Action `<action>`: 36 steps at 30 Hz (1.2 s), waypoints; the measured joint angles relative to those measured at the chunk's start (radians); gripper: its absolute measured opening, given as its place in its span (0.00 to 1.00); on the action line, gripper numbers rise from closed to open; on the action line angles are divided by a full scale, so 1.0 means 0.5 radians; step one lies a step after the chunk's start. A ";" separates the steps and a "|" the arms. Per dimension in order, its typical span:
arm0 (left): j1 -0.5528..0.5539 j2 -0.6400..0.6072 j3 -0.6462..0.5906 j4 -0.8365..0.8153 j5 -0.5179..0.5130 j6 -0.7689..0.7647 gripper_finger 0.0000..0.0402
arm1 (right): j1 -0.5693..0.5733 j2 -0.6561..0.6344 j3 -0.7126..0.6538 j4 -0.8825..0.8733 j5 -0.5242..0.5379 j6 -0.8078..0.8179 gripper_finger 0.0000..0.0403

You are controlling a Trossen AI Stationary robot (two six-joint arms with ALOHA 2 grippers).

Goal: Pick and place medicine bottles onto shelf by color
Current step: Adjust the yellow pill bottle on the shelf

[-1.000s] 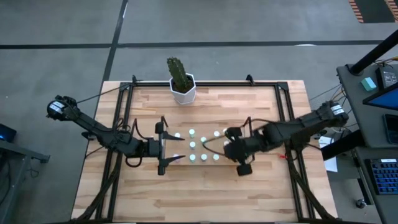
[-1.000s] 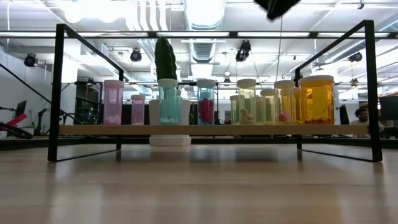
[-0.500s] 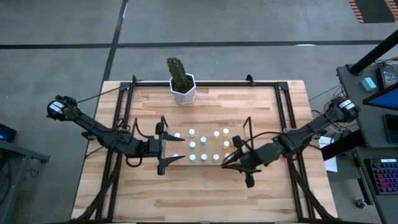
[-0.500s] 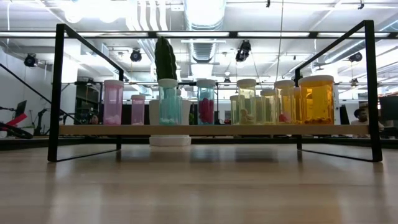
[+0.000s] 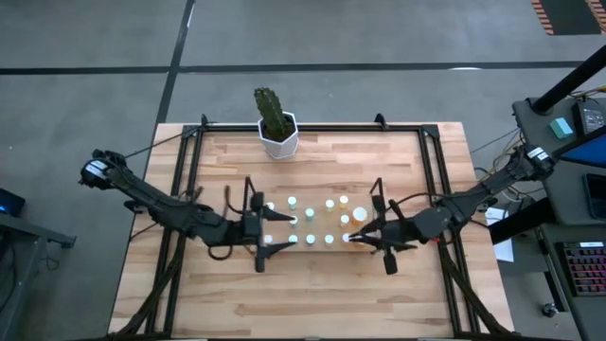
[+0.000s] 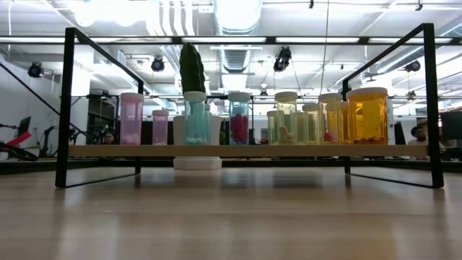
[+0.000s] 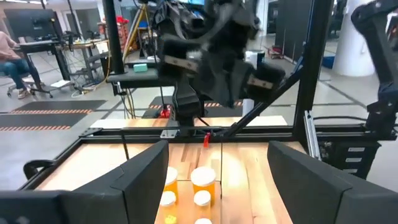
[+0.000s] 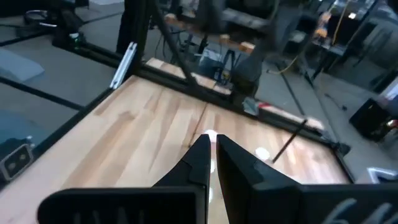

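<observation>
From where I stand, the left gripper (image 5: 275,230) sits high over the wooden surface (image 5: 312,294) at the left end of the shelf (image 6: 245,150), its jaws spread wide with nothing between them; the left wrist view shows both dark fingers (image 7: 140,177) well apart, with white-capped bottles just ahead of them. The shelf is a low rack with a thin dark wire frame and a light wood base, lying across the middle of the surface. On it stand the medicine bottles (image 5: 311,225), seen from above as rows of small white caps. From table height they line up along the base: a pink bottle (image 6: 131,118) at the left end, a smaller pink one (image 6: 160,126) beside it, then a bluish-green bottle (image 6: 195,118) and another with pink contents (image 6: 239,118), then several pale yellowish ones (image 6: 286,117), and a large orange bottle (image 6: 368,115) at the right end. Behind the shelf, near the far edge of the surface, is a cactus (image 5: 272,112) in a white pot. The right gripper (image 5: 358,237) hangs at the right end of the shelf, beside the last caps; its jaws are closed together, tips touching, gripping nothing I can see (image 8: 210,155).
</observation>
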 joint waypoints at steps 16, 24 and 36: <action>0.083 0.758 0.843 -0.810 0.083 0.030 0.64 | 0.009 -0.258 -0.214 0.325 -0.192 -0.325 0.04; 0.193 1.069 1.058 -0.799 0.305 -0.028 0.64 | 0.095 -0.506 -0.356 0.314 -0.195 -0.338 0.04; 0.322 1.453 1.293 -0.772 0.422 -0.049 0.64 | 0.111 -0.573 -0.400 0.325 -0.189 -0.361 0.04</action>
